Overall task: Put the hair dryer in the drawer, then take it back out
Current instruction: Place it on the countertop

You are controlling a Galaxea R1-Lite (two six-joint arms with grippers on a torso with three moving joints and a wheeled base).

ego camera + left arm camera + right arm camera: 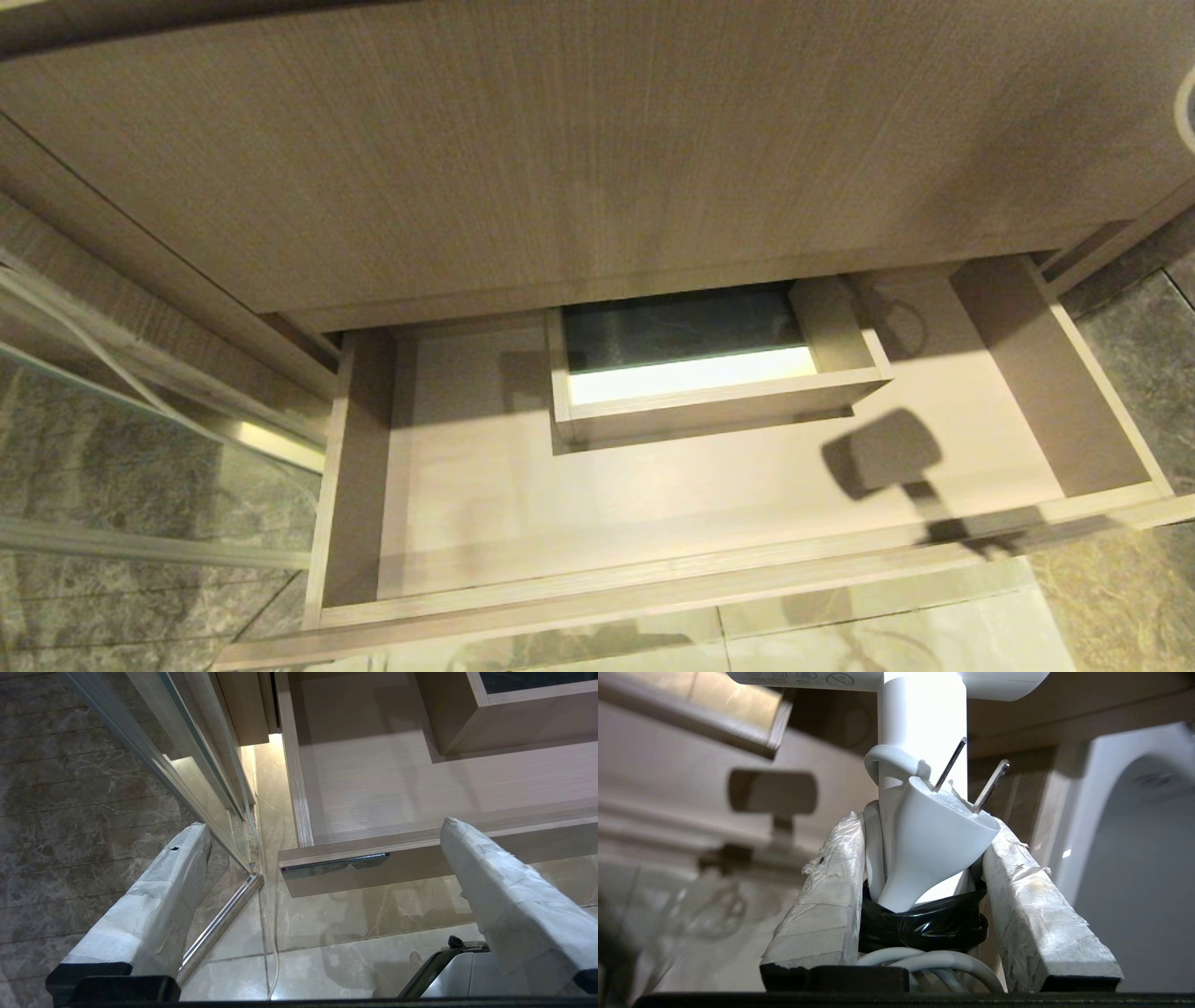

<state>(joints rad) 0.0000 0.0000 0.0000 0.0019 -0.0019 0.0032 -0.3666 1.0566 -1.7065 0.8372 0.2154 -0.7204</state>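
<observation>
Drawer open; hair dryer held in right tool.
Left tool (322,835), jaws wide and empty, hangs near the wide light wood-grain drawer (597,597). Right tool (924,858) clamps the small white hair dryer (920,723) by its handle and strapped cord; the handle's long axis runs away from the wrist, barrel crosswise at its far end.

The head camera is looking steeply down from above into the open drawer (709,523), with the boxed cutout (714,392) near mid-picture. The left wrist camera is sitting above the drawer's left front corner, facing down at a slant and sharing that drawer (420,788) and cutout (514,723). The right wrist camera is looking from very close at the hair dryer (924,728).
</observation>
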